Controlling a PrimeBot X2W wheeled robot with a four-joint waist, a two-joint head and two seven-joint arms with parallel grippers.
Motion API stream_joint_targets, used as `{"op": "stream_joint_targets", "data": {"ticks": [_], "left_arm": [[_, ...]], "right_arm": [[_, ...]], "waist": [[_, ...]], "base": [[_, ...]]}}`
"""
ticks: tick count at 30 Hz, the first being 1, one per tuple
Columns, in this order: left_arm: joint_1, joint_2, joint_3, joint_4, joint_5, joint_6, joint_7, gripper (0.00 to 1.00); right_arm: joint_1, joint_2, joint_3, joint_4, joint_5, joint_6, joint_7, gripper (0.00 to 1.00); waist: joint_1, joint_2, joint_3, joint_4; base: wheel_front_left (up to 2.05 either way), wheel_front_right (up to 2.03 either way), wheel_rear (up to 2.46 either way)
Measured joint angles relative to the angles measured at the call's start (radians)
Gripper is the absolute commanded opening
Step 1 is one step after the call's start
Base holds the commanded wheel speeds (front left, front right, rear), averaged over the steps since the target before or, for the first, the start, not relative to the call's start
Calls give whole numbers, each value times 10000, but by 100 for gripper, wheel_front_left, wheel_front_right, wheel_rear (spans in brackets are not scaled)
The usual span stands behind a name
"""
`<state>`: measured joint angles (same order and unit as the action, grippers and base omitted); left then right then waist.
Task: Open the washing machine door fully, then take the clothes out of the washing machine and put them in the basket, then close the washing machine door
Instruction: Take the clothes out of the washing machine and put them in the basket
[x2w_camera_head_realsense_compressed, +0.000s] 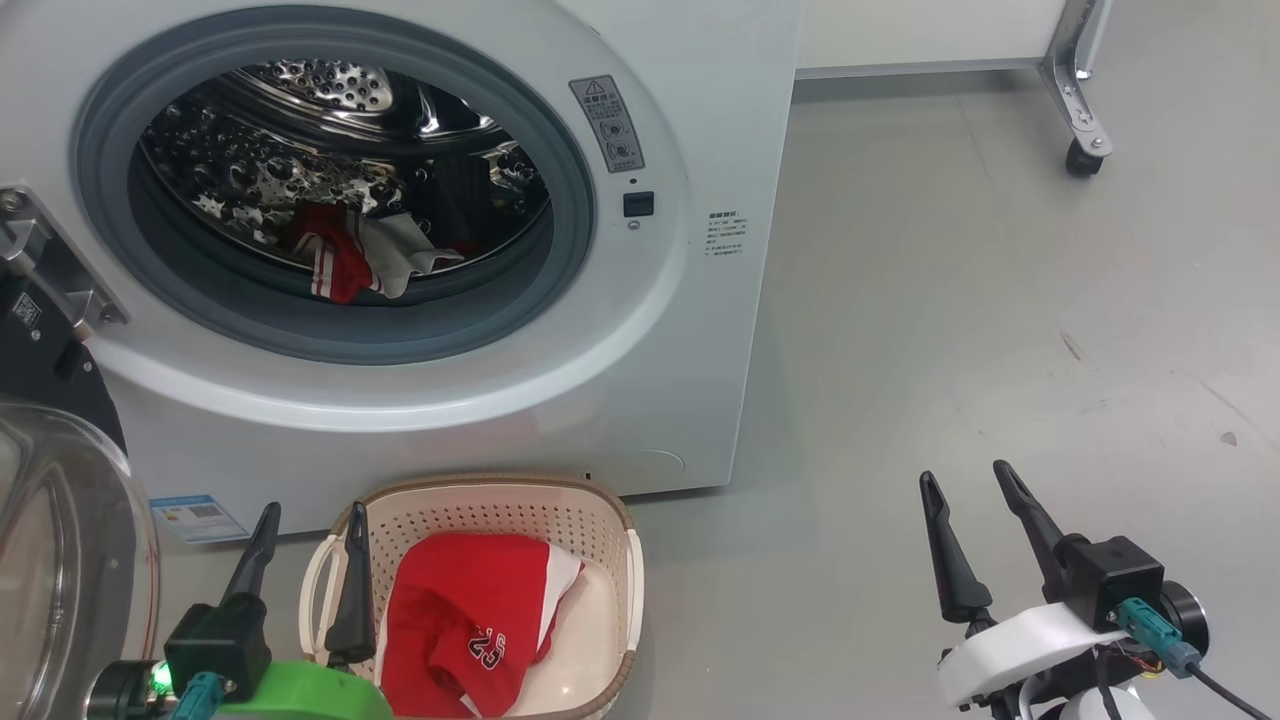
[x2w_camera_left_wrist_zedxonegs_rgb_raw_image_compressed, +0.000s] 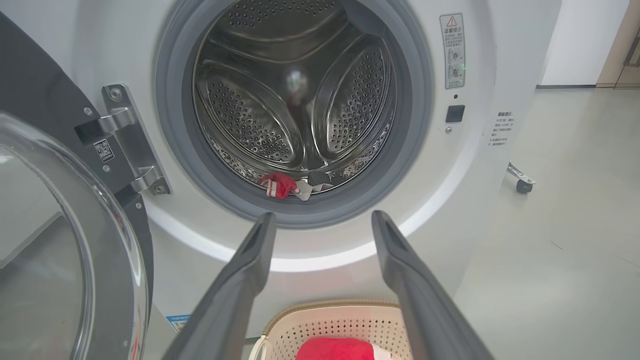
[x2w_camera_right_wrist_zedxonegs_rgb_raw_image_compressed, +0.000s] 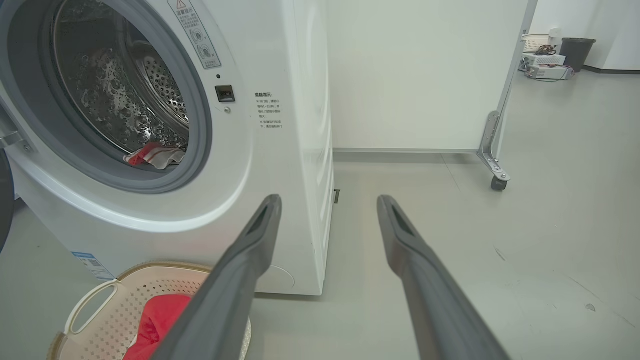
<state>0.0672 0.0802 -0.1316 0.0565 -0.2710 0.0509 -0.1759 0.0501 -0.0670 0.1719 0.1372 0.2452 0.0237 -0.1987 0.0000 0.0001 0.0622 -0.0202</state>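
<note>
One garment (x2w_camera_head_realsense_compressed: 460, 620) seemingly beside left gripper (x2w_camera_head_realsense_compressed: 314, 512)

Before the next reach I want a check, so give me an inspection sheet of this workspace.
Surface: grey floor, few small marks.
Job's things: white front-loading washing machine, round black-rimmed glass door open; red-and-white garment in steel drum; red numbered garment in cream perforated plastic basket.
Clutter: nothing seen.
Tools: left tool open, near basket; right tool open, empty.
Cables: teal-plugged black cable at right wrist.
Surroundings: white partition panel on castor.
</note>
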Motion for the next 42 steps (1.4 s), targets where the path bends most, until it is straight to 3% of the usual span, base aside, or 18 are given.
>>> {"op": "stream_joint_targets", "data": {"ticks": [11,17,29,42], "left_arm": [[1,50,-12,6,-88,52,535,100],[-425,102,-192,426,-213,-173,1152,100],[-2677,326,-79,1578,-757,-479,2638,100],[-6351,1034,-46,2506,-702,-663,4757,100]], "right_arm": [[0,-42,75,-295,-13,0,130,100],[-15,-82,58,-585,-15,-2,192,100],[-495,-73,228,-1007,-31,15,280,100],[-1197,29,253,-1312,96,17,163,100]], "waist": [[0,0,301,-116],[0,0,762,-191],[0,0,1996,-522],[1,0,3657,-1176]], "base": [[0,0,0],[0,0,0],[0,0,0],[0,0,0]]}}
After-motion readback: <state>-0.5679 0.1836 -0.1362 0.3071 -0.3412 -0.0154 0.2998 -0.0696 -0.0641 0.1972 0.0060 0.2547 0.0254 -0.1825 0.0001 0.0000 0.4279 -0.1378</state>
